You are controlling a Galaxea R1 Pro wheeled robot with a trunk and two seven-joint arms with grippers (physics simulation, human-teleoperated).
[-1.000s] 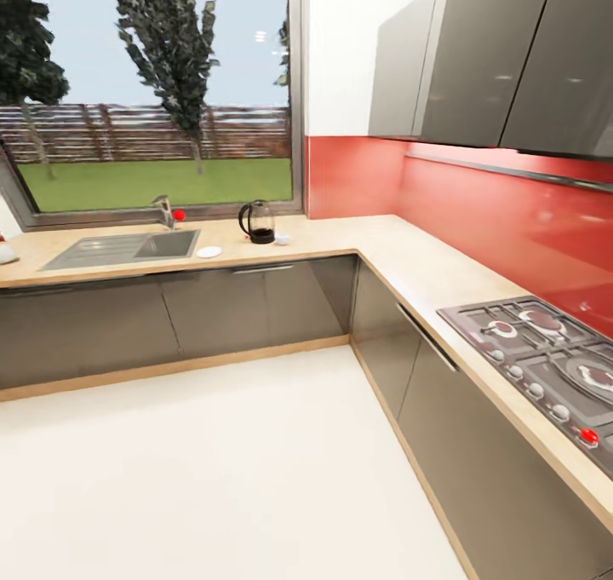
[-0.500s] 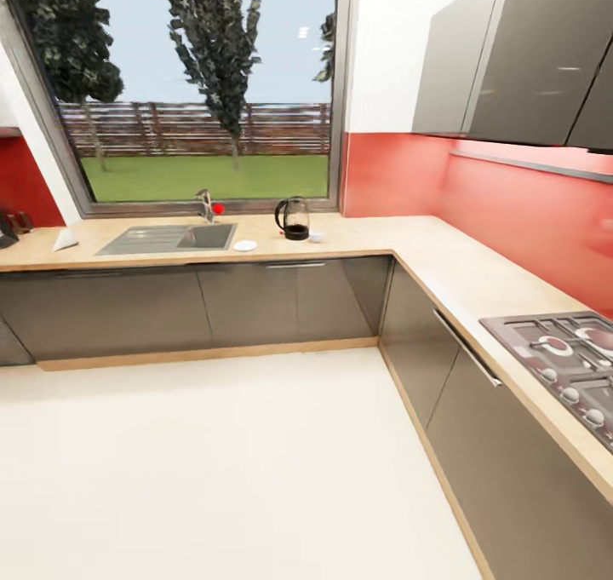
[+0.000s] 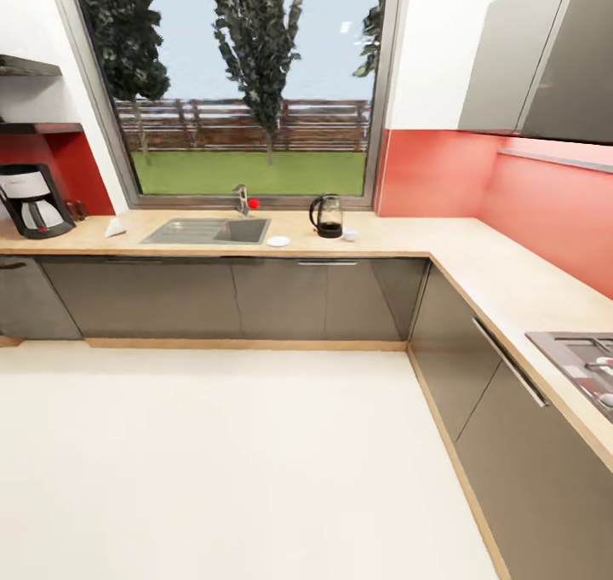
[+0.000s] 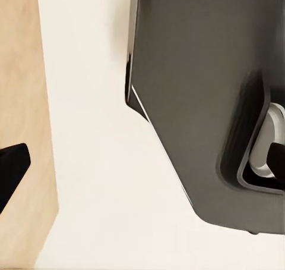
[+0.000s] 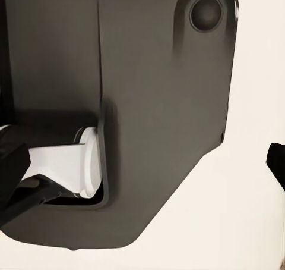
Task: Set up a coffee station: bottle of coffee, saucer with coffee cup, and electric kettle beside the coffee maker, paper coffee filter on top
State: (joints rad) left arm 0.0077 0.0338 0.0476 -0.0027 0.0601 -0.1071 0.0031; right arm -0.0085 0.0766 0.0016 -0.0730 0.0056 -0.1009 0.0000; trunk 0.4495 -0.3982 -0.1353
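Note:
The coffee maker (image 3: 30,198), black with a white front, stands at the far left of the beige countertop (image 3: 400,241). The dark electric kettle (image 3: 328,216) sits on it under the window's right side. The small white coffee cup (image 3: 350,234) is just right of the kettle, and the white saucer (image 3: 278,241) lies left of it by the sink. A thin dark kitchen shelf (image 3: 42,127) hangs above the coffee maker. The bottle of coffee is out of view. My left gripper (image 4: 142,166) and right gripper (image 5: 142,163) are open with nothing between the fingers, over the robot's dark base and the floor.
A steel sink (image 3: 209,231) with a tap is set into the counter below the window. A small white cone-shaped thing (image 3: 115,227) lies right of the coffee maker. A gas hob (image 3: 587,358) sits in the right-hand counter run. The wide pale floor (image 3: 238,461) lies between me and the cabinets.
The head camera has swung left: the coffee maker and wall shelves have come into view, and the hob has slid nearly out at the right. The things on the counter have not moved.

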